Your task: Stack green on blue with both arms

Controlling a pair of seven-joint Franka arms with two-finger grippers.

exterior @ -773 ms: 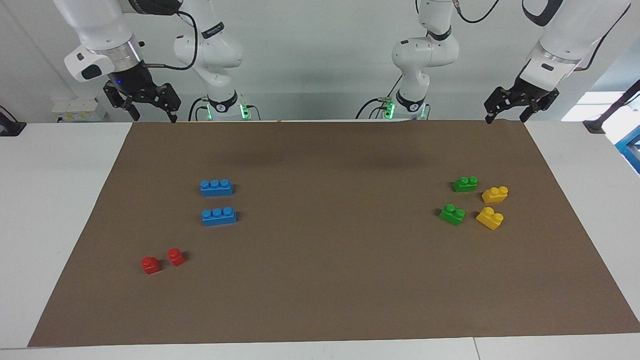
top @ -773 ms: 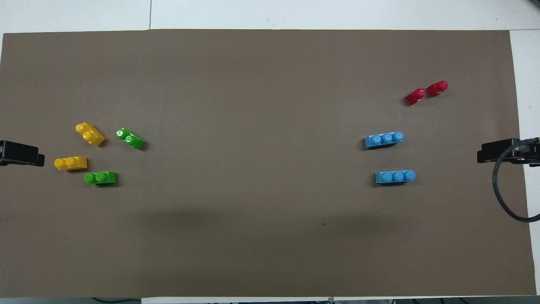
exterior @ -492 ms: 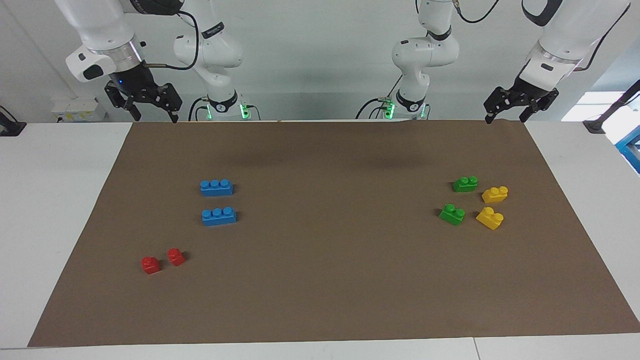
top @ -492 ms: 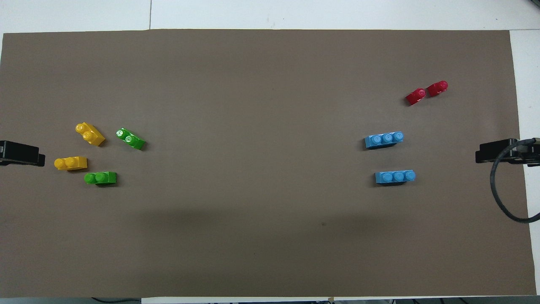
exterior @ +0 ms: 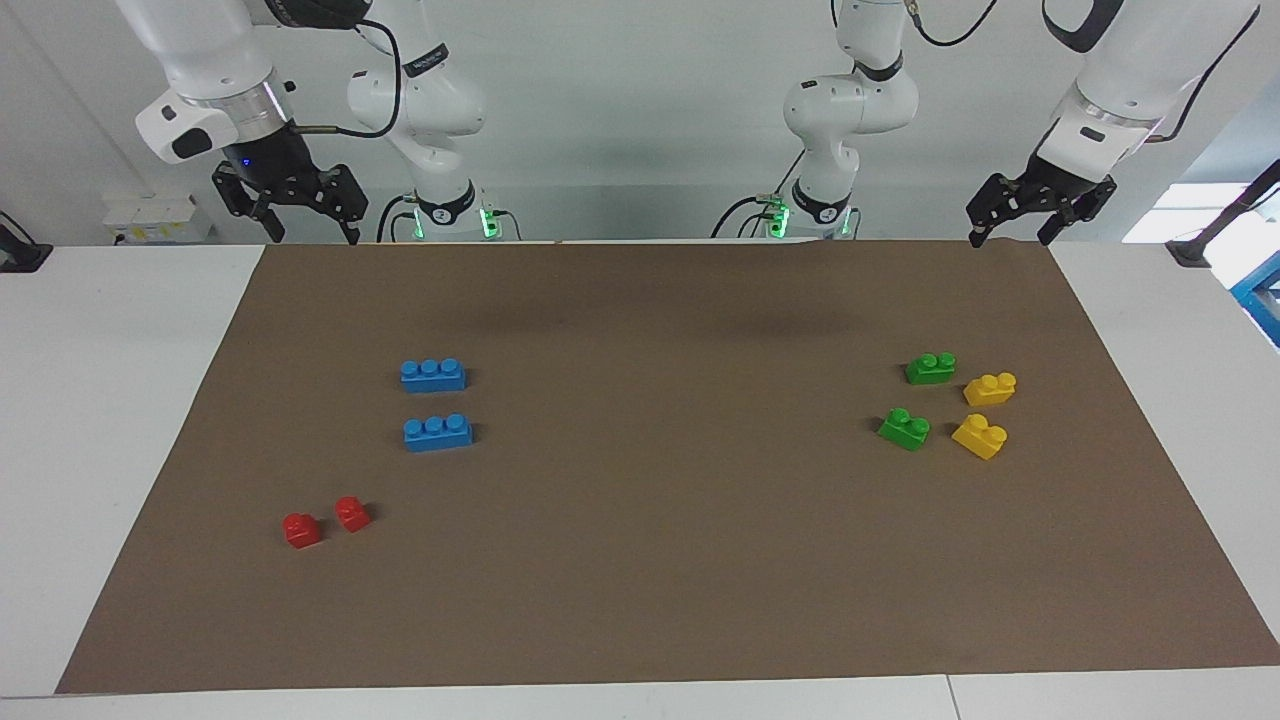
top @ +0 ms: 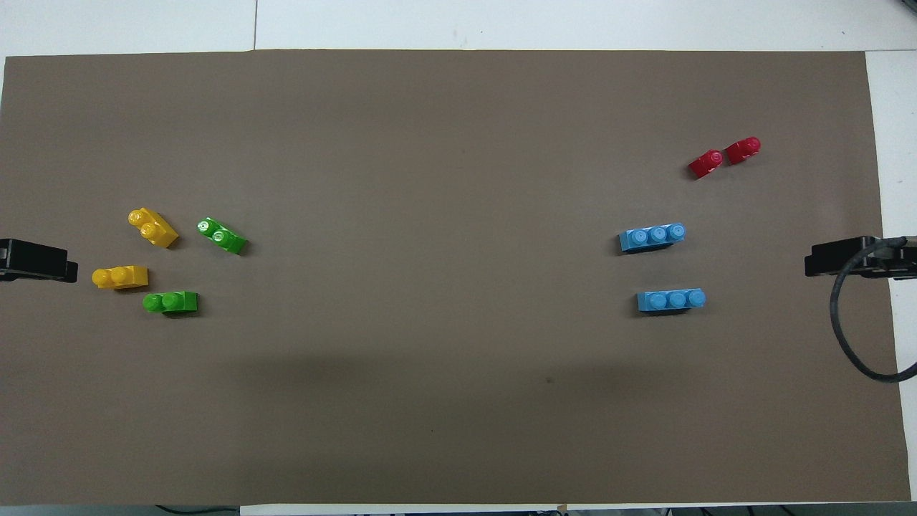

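Note:
Two green bricks (exterior: 930, 368) (exterior: 904, 428) lie on the brown mat toward the left arm's end; they also show in the overhead view (top: 170, 302) (top: 222, 236). Two blue bricks (exterior: 433, 374) (exterior: 437, 432) lie toward the right arm's end, one nearer to the robots (top: 671, 299), one farther (top: 652, 237). My left gripper (exterior: 1008, 240) hangs open and empty, raised over the mat's edge at its own end (top: 36, 259). My right gripper (exterior: 310, 238) hangs open and empty, raised over the mat's edge at its end (top: 838, 256).
Two yellow bricks (exterior: 990, 388) (exterior: 980, 436) lie beside the green ones, closer to the mat's edge. Two small red bricks (exterior: 301, 529) (exterior: 352, 513) lie farther from the robots than the blue ones. The brown mat (exterior: 660, 560) covers most of the white table.
My right gripper has shifted slightly inward over the mat's edge. My left gripper has barely moved. No brick has moved.

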